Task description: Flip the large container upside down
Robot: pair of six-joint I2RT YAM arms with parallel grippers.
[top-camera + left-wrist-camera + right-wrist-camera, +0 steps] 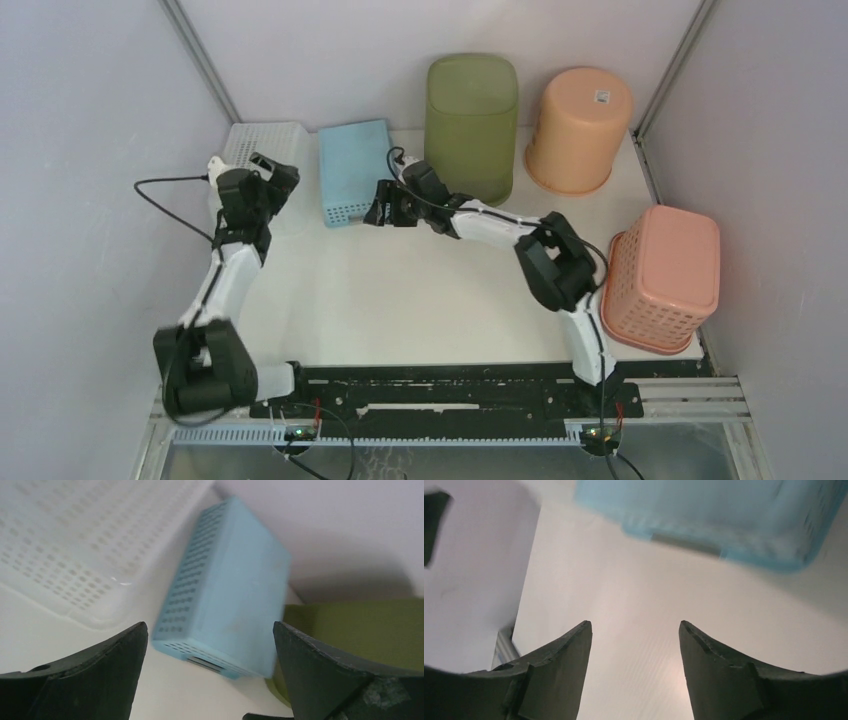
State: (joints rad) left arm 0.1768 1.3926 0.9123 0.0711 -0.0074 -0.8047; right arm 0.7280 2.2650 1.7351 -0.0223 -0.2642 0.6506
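The large container, a light-blue perforated one point(352, 170), lies bottom up at the back of the table. Its blue base fills the middle of the left wrist view point(235, 590) and the top of the right wrist view point(724, 515). My left gripper point(278, 170) hovers to its left, over a white basket; its jaws point(210, 630) stand wide open and empty. My right gripper point(375, 205) sits just off the container's near right corner, apart from it. It is open point(635, 625), with only bare table between its fingers.
A white perforated basket point(262, 145) stands at the back left, close under my left gripper. A tall green bin point(472, 125) and an orange bucket point(578, 130) stand bottom up at the back right. A pink basket point(665, 275) lies bottom up at the right edge.
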